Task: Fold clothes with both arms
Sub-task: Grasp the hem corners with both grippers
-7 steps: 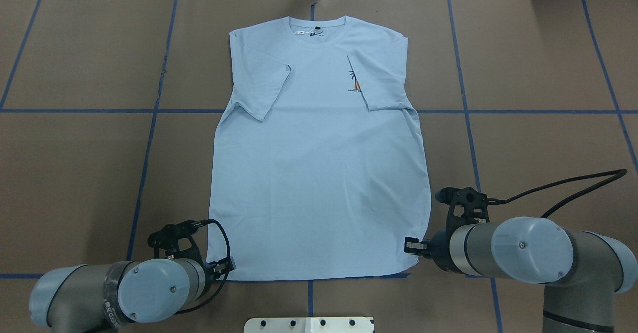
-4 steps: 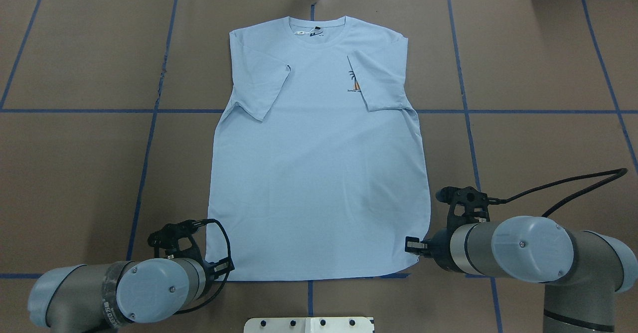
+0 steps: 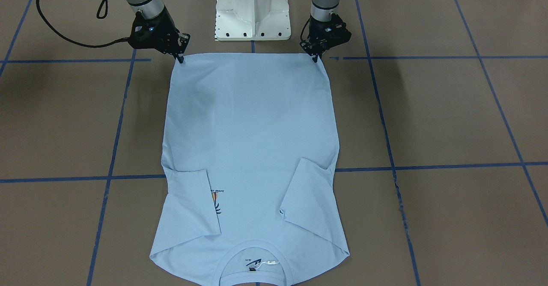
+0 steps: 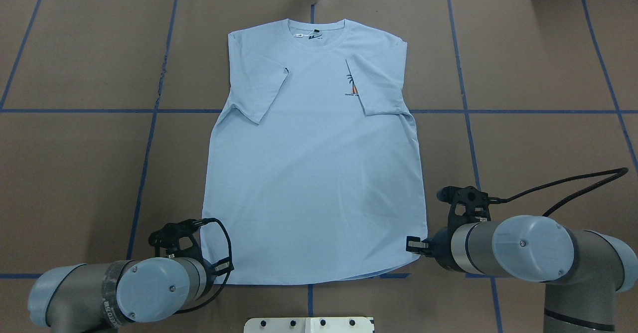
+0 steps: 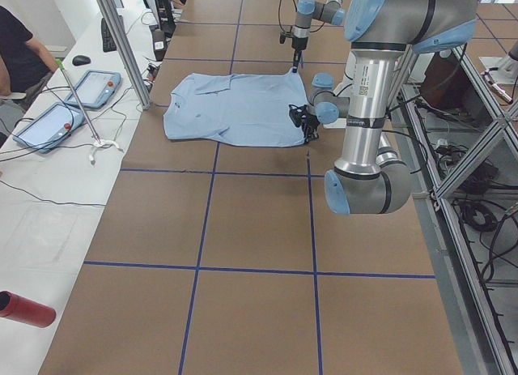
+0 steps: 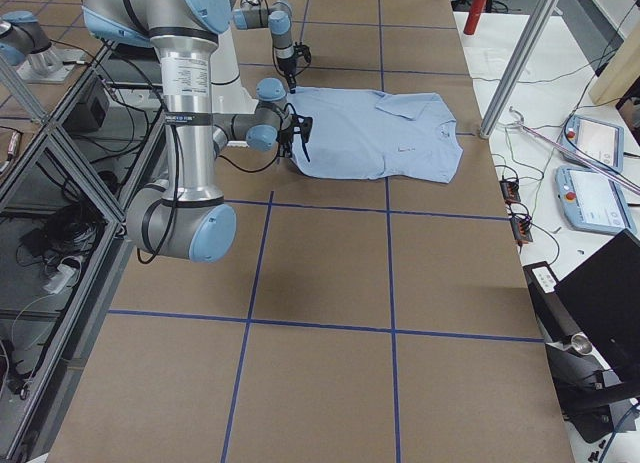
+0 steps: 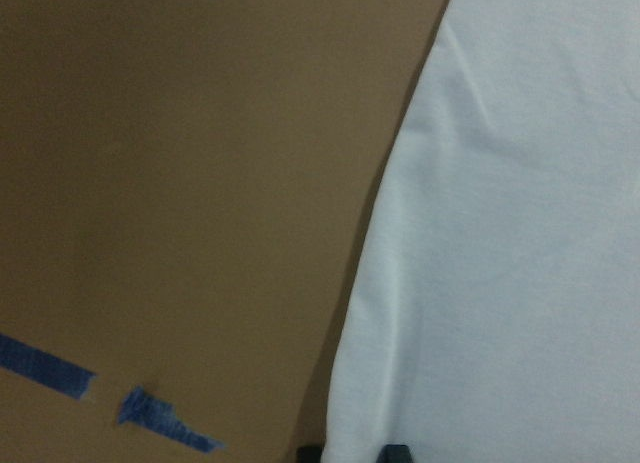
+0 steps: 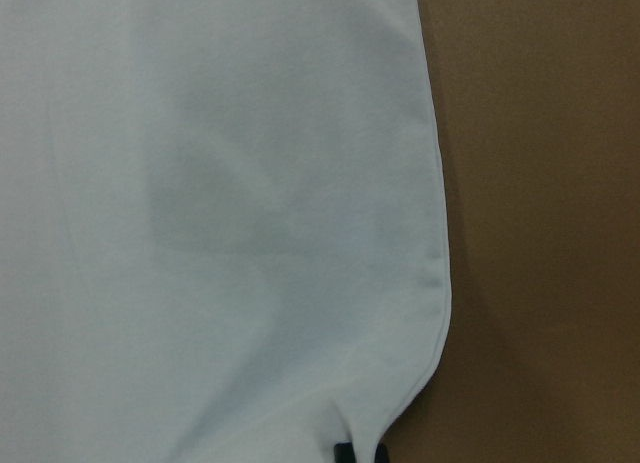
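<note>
Flat on the desk (image 3: 428, 114), the light blue T-shirt (image 4: 314, 173) looks light and limp, best held at its hem corners, where the left end effector (image 3: 317, 58) is closing on it and the right end effector (image 3: 180, 58) pinches it.

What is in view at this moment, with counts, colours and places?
T-shirt: one, light blue, flat mid-table, sleeves folded in, collar away from the robot.
Chest print: one, orange and dark, partly under a folded sleeve.
Neck tag: one, white, inside the collar.
Table: one, brown, with a blue tape grid.
Pedestal base: one, white, between the arms.
Tablets: two, blue-grey, on the white bench beyond the collar end.
Cylinder: one, red, on that bench.
Person: one, dark top, at the bench, partly in view.
Left arm: one, grey with pale blue caps; left gripper black, jaws closing on one hem corner.
Right arm: one, same colours; right gripper black, jaws pinching the other hem corner.
</note>
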You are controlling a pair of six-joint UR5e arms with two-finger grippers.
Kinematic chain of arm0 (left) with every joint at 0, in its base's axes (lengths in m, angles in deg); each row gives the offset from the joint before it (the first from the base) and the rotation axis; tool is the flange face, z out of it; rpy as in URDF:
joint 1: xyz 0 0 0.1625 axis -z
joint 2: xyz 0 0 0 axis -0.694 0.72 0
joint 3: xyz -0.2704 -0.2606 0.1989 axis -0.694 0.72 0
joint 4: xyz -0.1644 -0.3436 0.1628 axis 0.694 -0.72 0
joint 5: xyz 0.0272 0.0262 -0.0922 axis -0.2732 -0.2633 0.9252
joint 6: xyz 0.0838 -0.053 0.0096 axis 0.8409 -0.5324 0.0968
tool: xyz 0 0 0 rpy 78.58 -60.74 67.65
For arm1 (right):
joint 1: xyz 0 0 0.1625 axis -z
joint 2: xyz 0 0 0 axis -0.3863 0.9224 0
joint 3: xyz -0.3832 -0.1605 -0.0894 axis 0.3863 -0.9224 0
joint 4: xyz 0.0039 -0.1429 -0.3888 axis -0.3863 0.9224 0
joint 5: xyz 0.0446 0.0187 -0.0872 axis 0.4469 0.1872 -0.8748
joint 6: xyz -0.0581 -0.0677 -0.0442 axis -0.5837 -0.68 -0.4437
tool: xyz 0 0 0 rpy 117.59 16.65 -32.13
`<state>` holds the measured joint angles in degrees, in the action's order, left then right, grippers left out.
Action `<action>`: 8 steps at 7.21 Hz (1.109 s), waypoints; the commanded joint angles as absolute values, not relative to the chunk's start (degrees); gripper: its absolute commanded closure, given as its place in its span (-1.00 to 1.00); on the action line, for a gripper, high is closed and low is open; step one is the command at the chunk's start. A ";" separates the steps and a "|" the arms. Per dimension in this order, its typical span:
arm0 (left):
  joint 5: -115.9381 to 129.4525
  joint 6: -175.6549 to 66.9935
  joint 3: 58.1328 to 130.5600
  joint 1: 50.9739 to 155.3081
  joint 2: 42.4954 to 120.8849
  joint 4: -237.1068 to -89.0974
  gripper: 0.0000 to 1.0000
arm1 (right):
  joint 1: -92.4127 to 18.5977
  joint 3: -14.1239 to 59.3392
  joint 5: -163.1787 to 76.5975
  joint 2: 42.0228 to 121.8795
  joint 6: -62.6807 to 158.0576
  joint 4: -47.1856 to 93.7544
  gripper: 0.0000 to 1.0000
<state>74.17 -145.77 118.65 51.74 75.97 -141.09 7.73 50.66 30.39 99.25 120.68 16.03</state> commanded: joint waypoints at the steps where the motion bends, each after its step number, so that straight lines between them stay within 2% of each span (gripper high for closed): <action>1: 74.17 -145.77 119.30 52.12 76.07 -141.13 0.89 | 7.69 50.73 30.63 99.24 120.66 16.06 1.00; 2: 74.26 -145.34 121.48 52.55 75.98 -140.00 1.00 | 7.61 50.99 30.98 99.24 120.66 15.97 1.00; 4: 74.69 -140.51 127.80 52.30 76.07 -133.69 1.00 | 5.60 54.31 36.75 100.81 120.66 16.06 1.00; 6: 74.70 -140.32 128.97 51.25 76.33 -133.22 1.00 | 4.36 58.26 45.53 104.14 120.57 16.06 1.00; 8: 76.09 -137.60 134.56 47.83 76.33 -131.04 1.00 | 4.27 61.61 52.48 106.62 120.49 16.06 1.00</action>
<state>75.08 -138.84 131.01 49.84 76.28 -132.62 4.42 59.40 47.74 105.04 120.55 16.06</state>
